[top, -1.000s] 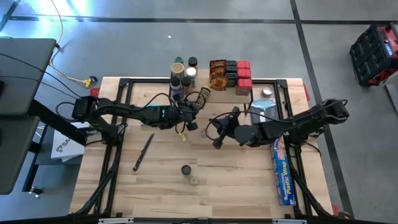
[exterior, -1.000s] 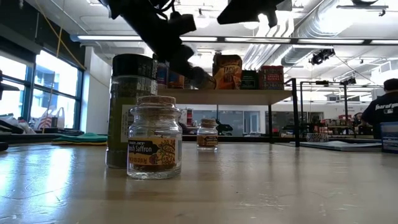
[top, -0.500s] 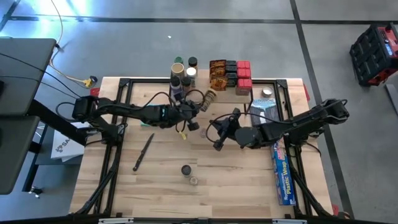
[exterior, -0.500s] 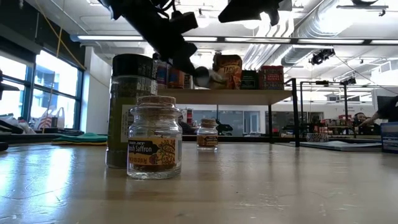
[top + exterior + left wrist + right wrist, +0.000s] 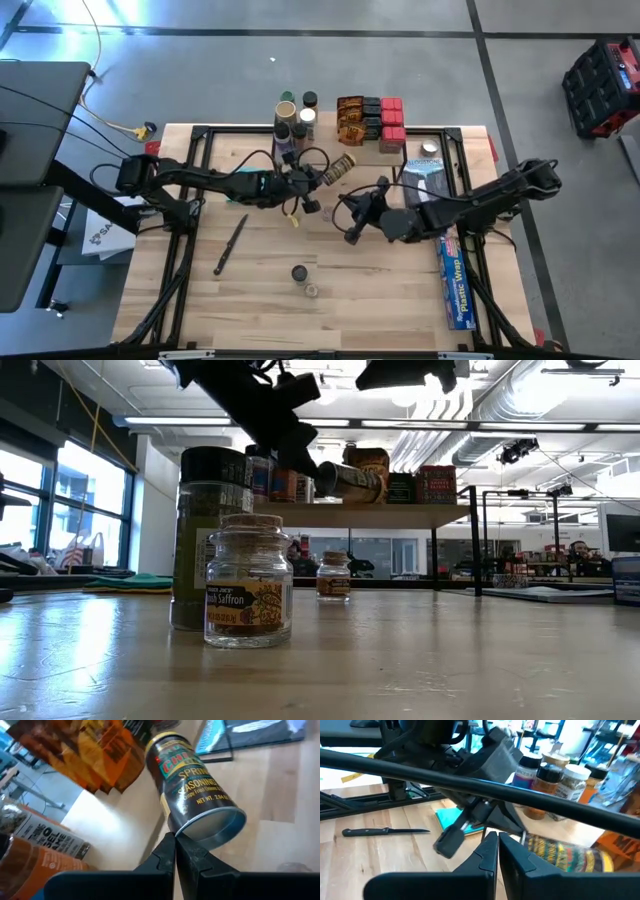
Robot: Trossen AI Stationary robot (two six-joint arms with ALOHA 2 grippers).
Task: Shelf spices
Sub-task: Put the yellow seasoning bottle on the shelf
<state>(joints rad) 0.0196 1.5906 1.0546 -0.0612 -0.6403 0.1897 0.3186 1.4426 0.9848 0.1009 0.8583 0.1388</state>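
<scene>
A dark round spice can (image 5: pixel 192 795) with a gold label lies on its side on the shelf (image 5: pixel 400 515), its bare metal bottom toward my left gripper (image 5: pixel 175 840). The can (image 5: pixel 341 165) rests near the orange-brown packets (image 5: pixel 95 755). More jars (image 5: pixel 292 115) and red boxes (image 5: pixel 391 120) stand on the shelf. My left gripper (image 5: pixel 316 178) is shut, with its tips at the can's bottom rim. My right gripper (image 5: pixel 350 232) is shut on nothing above the table's middle. My left gripper's shut fingertips (image 5: pixel 170 845) stand right at the lower rim of the can's bottom (image 5: pixel 200 836), coming level from the table's left. I cannot tell whether they touch it.
Near the table's front stand a saffron jar (image 5: pixel 248 582) and a taller black-lidded jar (image 5: pixel 212 535); a third small jar (image 5: pixel 333 575) stands farther back. A black knife (image 5: pixel 230 243) lies left of centre, and a blue plastic-wrap box (image 5: pixel 455 280) lies at the right edge.
My left gripper has let go of the spice can and shut. The can, held in its fingers above the shelf a second ago, has tipped over and now lies on its side on the shelf, a little farther toward the table's right.
</scene>
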